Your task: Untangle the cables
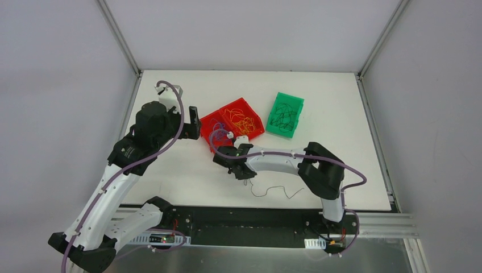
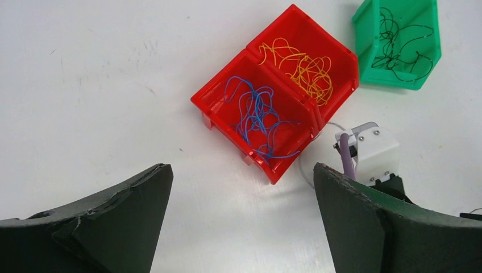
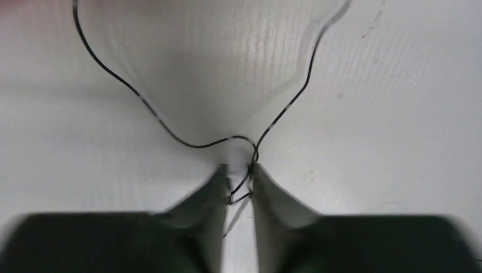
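Right gripper [image 3: 239, 170] narrowed around thin black wire [image 3: 170, 133] — grip unconfirmed; this hair-fine strand could slip free on lifting.

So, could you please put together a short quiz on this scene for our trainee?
1. True or false: the blue cables lie in the green bin.
2. Which gripper has the loose black cable between its fingers?
3. The orange cables lie: A in the green bin; B in the red bin; C on the table.
Key: 1 false, they lie in the red bin; 2 the right gripper; 3 B.
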Robot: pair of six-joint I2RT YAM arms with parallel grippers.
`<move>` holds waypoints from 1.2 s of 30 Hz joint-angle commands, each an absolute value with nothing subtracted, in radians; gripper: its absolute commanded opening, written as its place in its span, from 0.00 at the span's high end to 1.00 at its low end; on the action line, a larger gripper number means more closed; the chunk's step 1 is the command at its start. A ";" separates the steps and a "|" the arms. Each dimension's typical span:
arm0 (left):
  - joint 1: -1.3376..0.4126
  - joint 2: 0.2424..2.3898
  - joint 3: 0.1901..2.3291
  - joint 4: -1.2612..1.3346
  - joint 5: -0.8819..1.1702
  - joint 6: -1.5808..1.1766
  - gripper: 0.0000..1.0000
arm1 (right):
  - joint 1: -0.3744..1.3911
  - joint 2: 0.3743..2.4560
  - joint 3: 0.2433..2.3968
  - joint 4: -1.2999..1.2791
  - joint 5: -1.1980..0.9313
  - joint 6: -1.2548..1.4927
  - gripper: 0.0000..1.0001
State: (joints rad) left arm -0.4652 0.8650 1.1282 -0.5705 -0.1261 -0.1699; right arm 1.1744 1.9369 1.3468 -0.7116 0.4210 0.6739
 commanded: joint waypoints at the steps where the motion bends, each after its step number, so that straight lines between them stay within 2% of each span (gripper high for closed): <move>1: -0.471 0.856 1.105 -0.577 -0.167 -0.136 0.01 | 1.190 1.951 1.374 -0.883 0.538 0.655 0.94; 2: -0.471 0.857 1.104 -0.577 -0.168 -0.135 0.01 | 1.189 1.947 1.372 -0.885 0.544 0.655 1.00; 7: -0.472 0.860 1.095 -0.578 -0.168 -0.125 0.01 | 1.170 1.782 1.287 -0.766 0.456 0.633 1.00; 16: -0.471 0.821 1.053 -0.575 -0.167 -0.122 0.01 | 1.084 1.313 1.191 -0.763 0.456 0.606 1.00; 22: -0.471 0.797 1.018 -0.558 -0.164 -0.122 0.01 | 0.851 1.050 1.120 -0.534 0.172 0.565 1.00; 28: -0.471 0.746 0.975 -0.535 -0.147 -0.102 0.01 | 0.684 1.109 1.219 -0.475 0.014 0.518 1.00; 36: -0.471 0.675 0.901 -0.499 -0.152 -0.090 0.01 | 0.392 1.314 1.376 -0.292 -0.339 0.582 1.00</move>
State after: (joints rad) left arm -0.4652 0.7052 0.9306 -0.5518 -0.1406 -0.1120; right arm 0.4931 1.2362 1.2545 -0.4362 -0.1268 0.5495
